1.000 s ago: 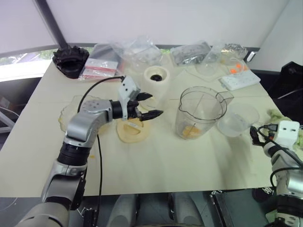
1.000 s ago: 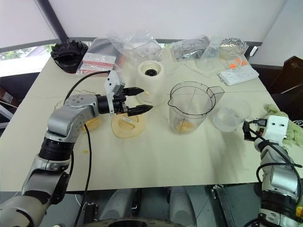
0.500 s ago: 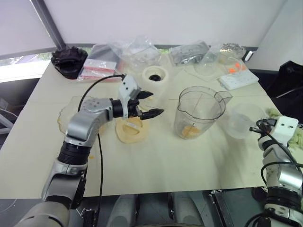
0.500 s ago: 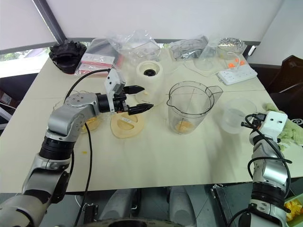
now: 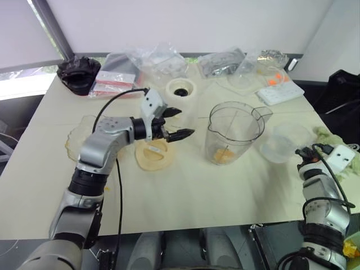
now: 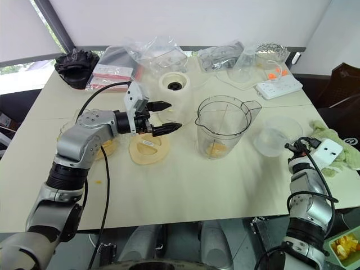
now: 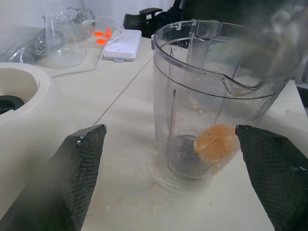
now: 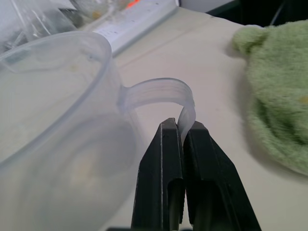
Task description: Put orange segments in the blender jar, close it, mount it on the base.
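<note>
The right gripper (image 8: 182,139) has just clamped onto the clear tub's handle (image 8: 161,94); the left gripper (image 5: 177,124), spread wide, still faces the blender jar (image 5: 235,130) holding orange segments (image 7: 215,143).

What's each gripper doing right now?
Left gripper: open, empty, above the lid.
Right gripper: shut on the clear tub's handle.

- Silver-grey metal left arm (image 5: 97,154), black jointed bands, looping black cable (image 5: 118,185).
- White camera box (image 5: 151,105) above two black pointed fingers (image 5: 183,134).
- Right arm (image 6: 306,205) grey, white box (image 6: 326,151), black wires.
</note>
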Controlling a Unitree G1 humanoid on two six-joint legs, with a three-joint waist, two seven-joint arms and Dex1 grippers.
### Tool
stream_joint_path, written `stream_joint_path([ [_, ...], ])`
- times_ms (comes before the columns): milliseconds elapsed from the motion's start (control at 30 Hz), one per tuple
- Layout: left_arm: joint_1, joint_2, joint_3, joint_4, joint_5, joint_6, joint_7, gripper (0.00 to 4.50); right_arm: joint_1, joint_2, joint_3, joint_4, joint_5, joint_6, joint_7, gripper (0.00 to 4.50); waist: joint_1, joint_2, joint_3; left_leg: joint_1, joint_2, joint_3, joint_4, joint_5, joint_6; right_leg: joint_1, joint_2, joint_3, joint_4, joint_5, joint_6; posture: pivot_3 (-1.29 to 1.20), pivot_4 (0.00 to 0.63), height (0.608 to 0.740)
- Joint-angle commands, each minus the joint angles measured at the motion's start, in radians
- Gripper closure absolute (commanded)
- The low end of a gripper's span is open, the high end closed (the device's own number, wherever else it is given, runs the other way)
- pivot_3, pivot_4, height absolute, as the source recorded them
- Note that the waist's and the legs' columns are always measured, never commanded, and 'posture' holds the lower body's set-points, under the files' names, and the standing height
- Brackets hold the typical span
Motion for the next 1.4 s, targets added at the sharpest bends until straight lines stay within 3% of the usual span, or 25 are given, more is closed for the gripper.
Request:
stream_joint_path([
  [33,-0.004,0.006,0.006,-0.024,-0.011,-0.013,-0.004,0.0,-0.034,-0.032,-0.021,-0.114,0.024,-0.04,0.005,4.47,0.0,0.0,0.0,0.0,0.0,0.0,0.0,0.0,0.0,0.0,0.0,0.0,0.0,0.0,0.001,0.0,0.15,0.74],
  [300,0.046,0.009,0.036,-0.079,-0.09,0.022,-0.027,0.0,-0.056,-0.089,-0.01,-0.192,-0.002,-0.027,0.007,4.47,0.001,0.001,0.0,0.0,0.0,0.0,-0.001,0.0,0.0,0.0,0.0,0.0,0.0,0.001,0.001,0.0,0.15,0.74],
  [1033,0.057,0.011,0.025,-0.081,-0.107,-0.022,-0.039,0.0,-0.014,-0.522,0.028,-0.572,-0.071,0.239,0.174,4.47,0.007,0.003,0.001,-0.001,0.0,0.002,0.0,0.0,0.0,-0.001,0.0,0.0,-0.001,-0.001,-0.001,0.0,0.15,0.74],
  [1400,0.038,-0.011,0.008,-0.047,-0.095,-0.05,-0.037,0.0,-0.009,-0.595,0.061,-0.682,-0.151,0.316,0.231,4.47,0.007,0.002,0.001,-0.002,0.0,0.001,0.0,0.0,0.0,-0.001,0.0,0.0,-0.002,-0.001,-0.001,0.0,0.15,0.74],
])
